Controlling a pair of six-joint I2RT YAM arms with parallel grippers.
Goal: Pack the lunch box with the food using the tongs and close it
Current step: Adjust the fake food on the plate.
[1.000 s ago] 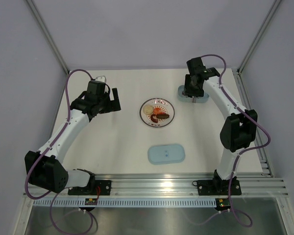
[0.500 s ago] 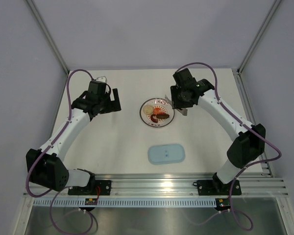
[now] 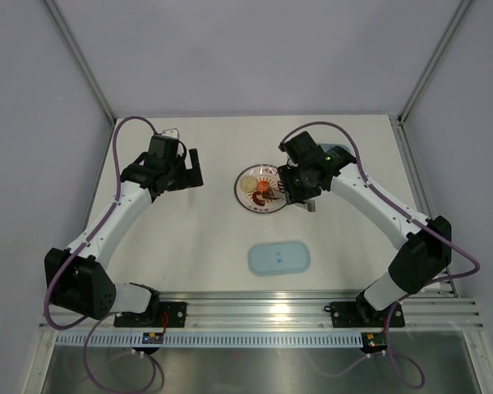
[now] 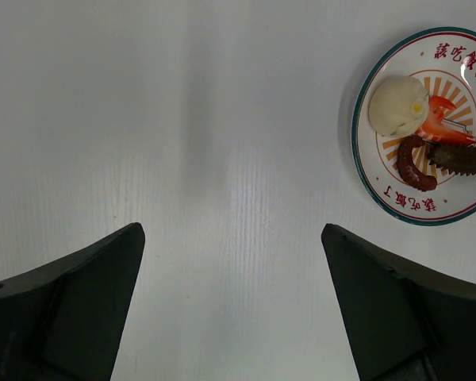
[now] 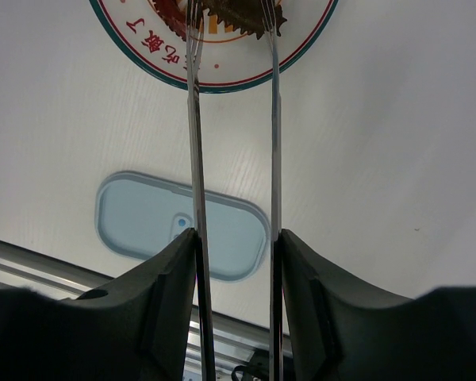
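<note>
My right gripper (image 3: 300,194) (image 5: 236,234) is shut on the tongs (image 5: 274,159), whose two silvery arms run forward to the plate (image 5: 222,83). The arms straddle a dark brown piece of food (image 5: 246,16); their tips are cut off by the frame edge. In the left wrist view, the plate (image 4: 365,171) carries a white round piece (image 4: 398,103), red-orange food (image 4: 444,127) and dark brown pieces (image 4: 412,163). The lunch box (image 3: 338,151) shows only as a pale-blue sliver behind the right arm. My left gripper (image 3: 189,168) (image 4: 231,230) hangs open and empty, left of the plate (image 3: 248,185).
The flat pale-blue lid (image 3: 279,258) (image 5: 143,222) lies on the table in front of the plate, toward the arm bases. Metal frame posts rise at the back corners, and a rail runs along the near edge.
My right arm has swung left from over the lunch box to over the plate, carrying the tongs. The left arm has not moved.
</note>
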